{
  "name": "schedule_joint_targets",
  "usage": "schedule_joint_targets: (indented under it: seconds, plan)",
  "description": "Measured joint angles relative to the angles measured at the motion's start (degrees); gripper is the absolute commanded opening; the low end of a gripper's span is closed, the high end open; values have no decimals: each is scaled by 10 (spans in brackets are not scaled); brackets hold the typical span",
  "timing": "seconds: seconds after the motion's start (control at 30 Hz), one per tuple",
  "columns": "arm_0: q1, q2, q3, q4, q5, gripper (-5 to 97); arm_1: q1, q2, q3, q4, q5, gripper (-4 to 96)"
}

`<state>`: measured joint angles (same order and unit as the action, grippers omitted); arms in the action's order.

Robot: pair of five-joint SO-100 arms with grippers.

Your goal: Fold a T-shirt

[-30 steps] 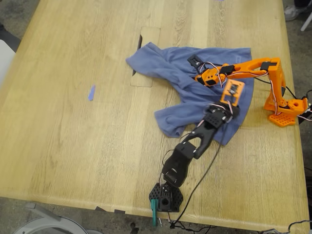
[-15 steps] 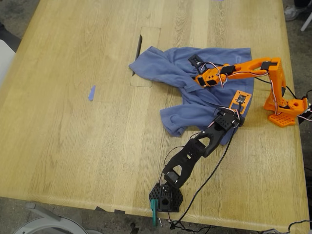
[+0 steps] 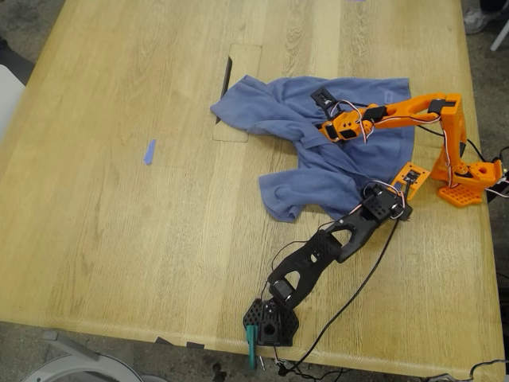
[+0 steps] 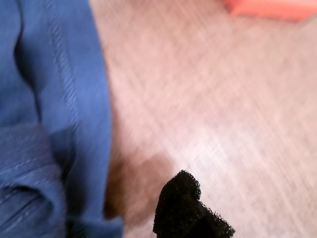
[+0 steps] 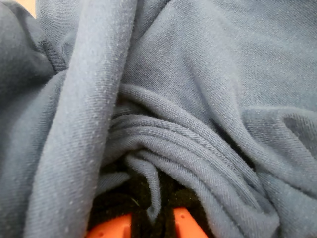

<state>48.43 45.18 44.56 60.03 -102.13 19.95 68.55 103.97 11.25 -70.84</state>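
my first gripper [image 3: 407, 181]: off hem | T-shirt [image 3: 318, 151]: bunched | table [image 3: 119, 239]: bare beyond

Slate-blue T-shirt [image 3: 318, 151] on pale oak-grain table [image 3: 119, 239]; 1 orange arm [image 3: 421, 107], 1 black arm [image 3: 318, 255]; blue tape scrap [image 3: 149, 151].

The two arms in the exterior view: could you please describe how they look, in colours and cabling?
One arm is orange with black motor blocks, red-and-white wires looped near its wrist, on an orange base. The other arm is black with open cut-outs, an orange camera mount, a black cable trailing to the table edge.
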Motion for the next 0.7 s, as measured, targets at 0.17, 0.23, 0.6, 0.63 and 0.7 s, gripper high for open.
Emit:
schedule_joint_targets:
  seconds: [0.17, 0.23, 0.6, 0.63, 0.7]
  plan:
    - [-11, -18, -40, 52, 3, 649, 0, 0, 0, 0, 0, 3]
    - [-12, -47, -64, 55, 3, 649, 0, 0, -1, 2, 0, 3]
    - [-20, -384, -599, 237, 7, 525, 0, 6, -1, 9, 0, 3]
    - [-20, -385, -608, 241, 8, 488, 0, 8, -1, 9, 0, 3]
    - [-20, -388, -615, 255, 10, 368, 0, 12, 2, 12, 0, 3]
